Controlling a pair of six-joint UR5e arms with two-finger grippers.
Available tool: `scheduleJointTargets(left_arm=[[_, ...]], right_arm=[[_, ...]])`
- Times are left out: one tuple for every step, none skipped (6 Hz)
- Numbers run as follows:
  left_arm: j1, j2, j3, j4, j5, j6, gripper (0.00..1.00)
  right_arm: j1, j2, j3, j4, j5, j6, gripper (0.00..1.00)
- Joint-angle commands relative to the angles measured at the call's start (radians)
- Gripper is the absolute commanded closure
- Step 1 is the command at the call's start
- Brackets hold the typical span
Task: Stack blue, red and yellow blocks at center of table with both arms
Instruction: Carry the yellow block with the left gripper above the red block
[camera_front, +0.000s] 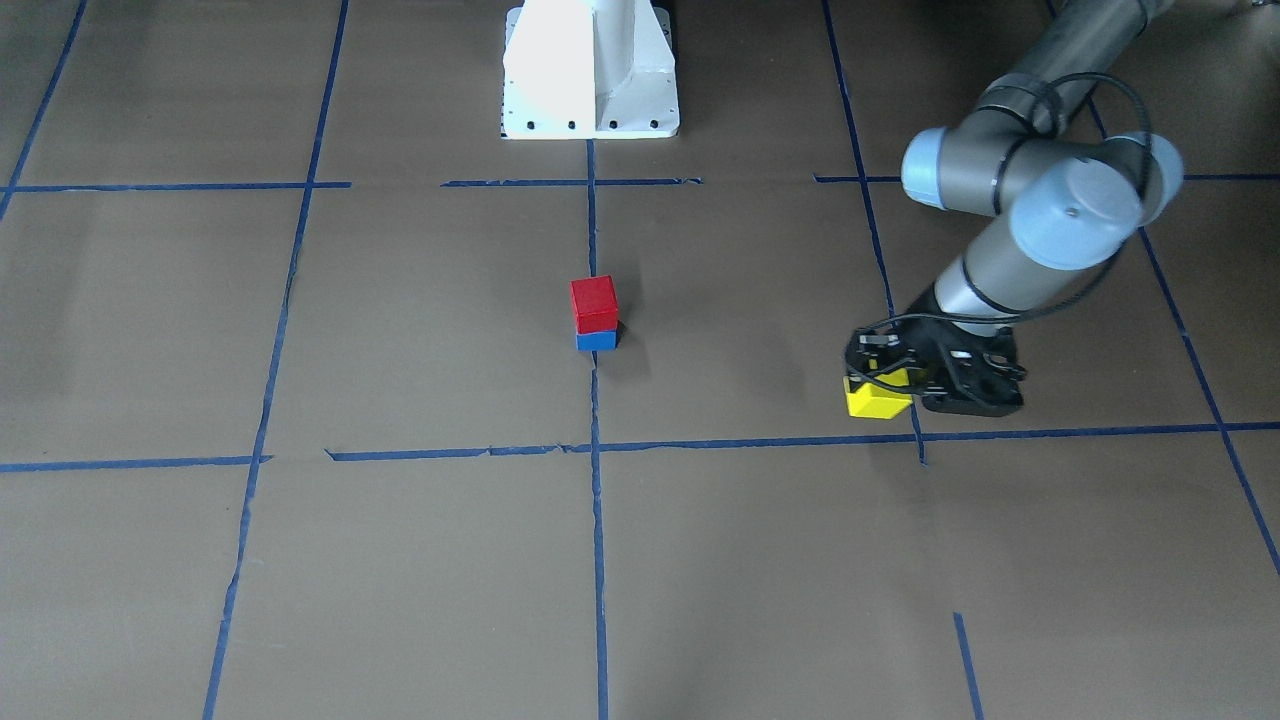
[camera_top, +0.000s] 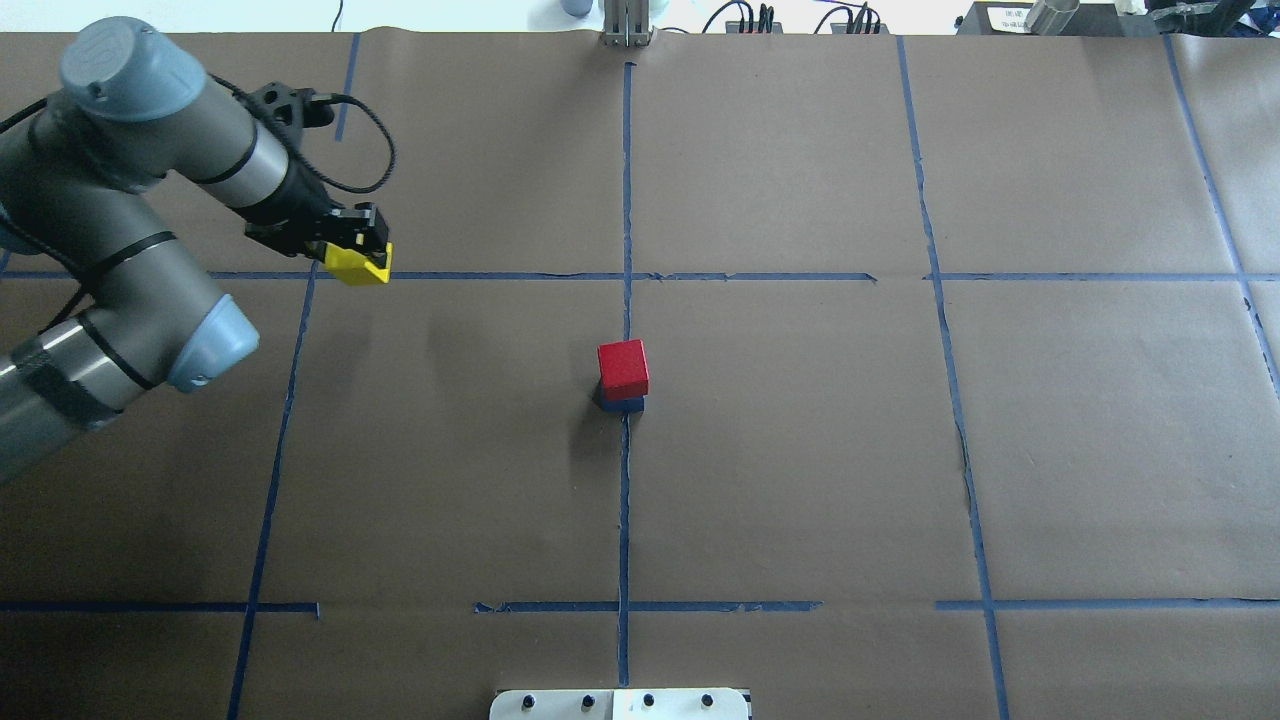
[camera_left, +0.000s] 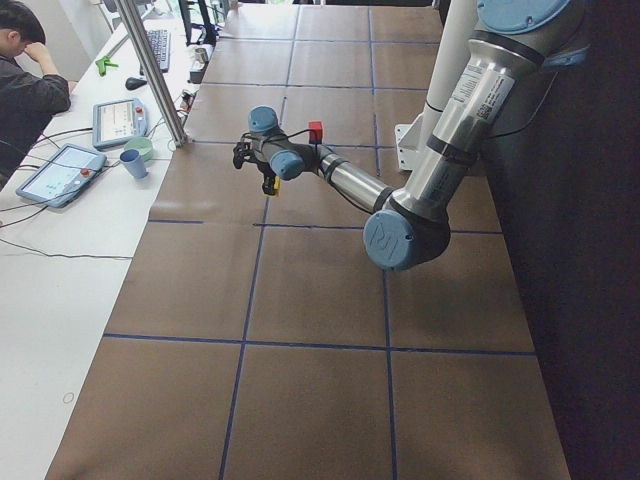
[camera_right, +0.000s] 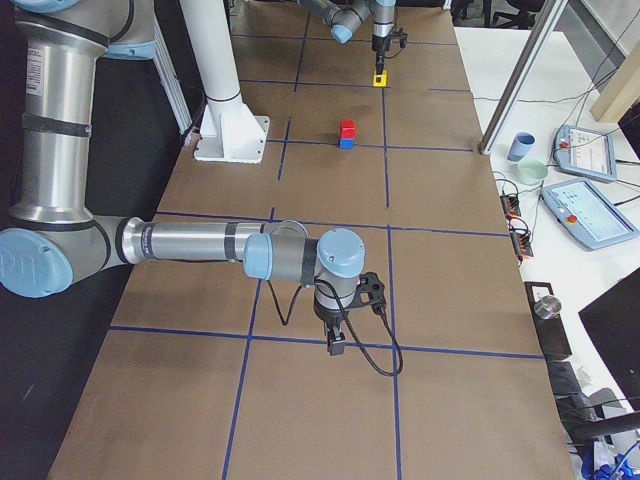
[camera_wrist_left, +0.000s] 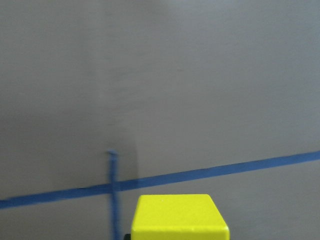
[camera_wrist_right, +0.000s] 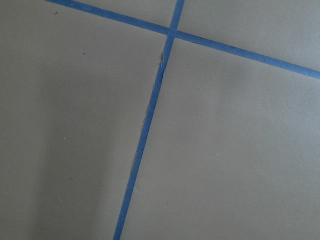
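A red block sits on a blue block at the table's center, on the middle tape line; the stack also shows in the overhead view. My left gripper is shut on a yellow block, far to the left of the stack by a tape crossing. The front view shows this gripper and the yellow block. The left wrist view shows the yellow block at its bottom edge, above the table. My right gripper shows only in the exterior right view, over bare table far from the stack; I cannot tell whether it is open or shut.
The white robot base stands at the table's robot-side edge. Blue tape lines divide the brown table into squares. Tablets and cups lie on the side bench with a seated person. A metal pole stands at the far edge.
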Motion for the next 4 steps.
scheduleJointTargets(left_arm=[[0.09,-0.142,-0.082,0.211,0.077,-0.173,0.96],[0.145,-0.206,-0.13,0.352,0.123,-0.222,0.95],[0.2,-0.274,-0.133,0.397,0.153,-0.298,0.95],[0.269,-0.306,-0.126,0.399,0.229,-0.343,0.95]], right_arm=[[0.0,0.0,-0.001,0.0,0.0,0.0,0.0],[0.0,0.0,0.002,0.0,0.0,0.001,0.0],[0.0,-0.002,0.002,0.0,0.0,0.001,0.0],[0.0,-0.002,0.004,0.0,0.0,0.001,0.0]])
